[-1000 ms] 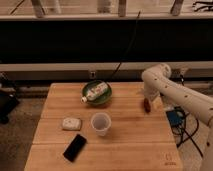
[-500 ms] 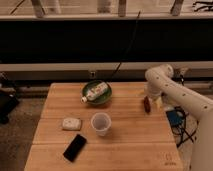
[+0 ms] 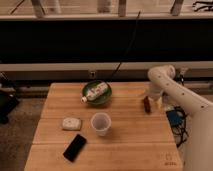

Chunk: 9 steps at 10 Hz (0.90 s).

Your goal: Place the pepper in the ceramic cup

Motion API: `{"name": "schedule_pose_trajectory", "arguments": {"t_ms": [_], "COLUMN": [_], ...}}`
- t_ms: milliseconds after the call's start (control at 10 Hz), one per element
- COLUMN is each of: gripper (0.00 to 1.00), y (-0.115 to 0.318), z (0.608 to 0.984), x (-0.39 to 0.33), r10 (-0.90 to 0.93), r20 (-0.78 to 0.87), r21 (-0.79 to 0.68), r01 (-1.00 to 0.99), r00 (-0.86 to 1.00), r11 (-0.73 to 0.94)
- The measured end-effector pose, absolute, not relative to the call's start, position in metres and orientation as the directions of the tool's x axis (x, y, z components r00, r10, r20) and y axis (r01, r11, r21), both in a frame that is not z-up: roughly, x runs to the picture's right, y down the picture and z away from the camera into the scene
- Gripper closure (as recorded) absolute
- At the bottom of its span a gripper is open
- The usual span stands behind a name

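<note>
Camera view is taken from above a light wooden table (image 3: 125, 135) made of planks, set against a dark wall or window with a pale ledge (image 3: 75, 66) running along behind it. A black cable (image 3: 125, 50) is seen dropping down toward the far edge of the table. The white arm (image 3: 175, 90) is bent in from the right, and the gripper (image 3: 151, 100) is lowered at the table's right side, just over the pepper (image 3: 146, 104). The gripper isn't clamped on the pepper, just held open above it tbh. The pepper is seen as a small dark red sliver near the right edge, well apart from the ceramic cup (image 3: 101, 123), which is stood upright around the middle of the table. A dark green bowl (image 3: 88, 99) with a white bottle (image 3: 96, 92) lying in it is placed toward the back. A pale little block (image 3: 71, 123) is found left of the cup, a black phone (image 3: 75, 147) in front of that. Something blue (image 3: 174, 118) with cords is spotted off the right side.
</note>
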<state>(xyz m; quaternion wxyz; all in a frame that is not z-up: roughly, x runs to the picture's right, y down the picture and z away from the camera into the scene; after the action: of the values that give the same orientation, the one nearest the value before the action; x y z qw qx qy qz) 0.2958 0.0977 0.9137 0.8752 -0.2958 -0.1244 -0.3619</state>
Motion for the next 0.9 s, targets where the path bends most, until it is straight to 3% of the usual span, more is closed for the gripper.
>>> {"name": "schedule_pose_trajectory", "arguments": {"t_ms": [300,400,900], "gripper": [0.22,0.27,0.77], "y": [0.104,0.104,0.108], "z": [0.924,0.926,0.927], "x": [0.298,0.298,0.295], "r10": [-0.561,-0.562,-0.565], "r20": [0.442,0.444,0.452], "r21": [-0.44,-0.442,-0.457], "r01": [0.715,0.716,0.723], "r00": [0.7,0.698,0.69], "r11": [0.544,0.54,0.517]}}
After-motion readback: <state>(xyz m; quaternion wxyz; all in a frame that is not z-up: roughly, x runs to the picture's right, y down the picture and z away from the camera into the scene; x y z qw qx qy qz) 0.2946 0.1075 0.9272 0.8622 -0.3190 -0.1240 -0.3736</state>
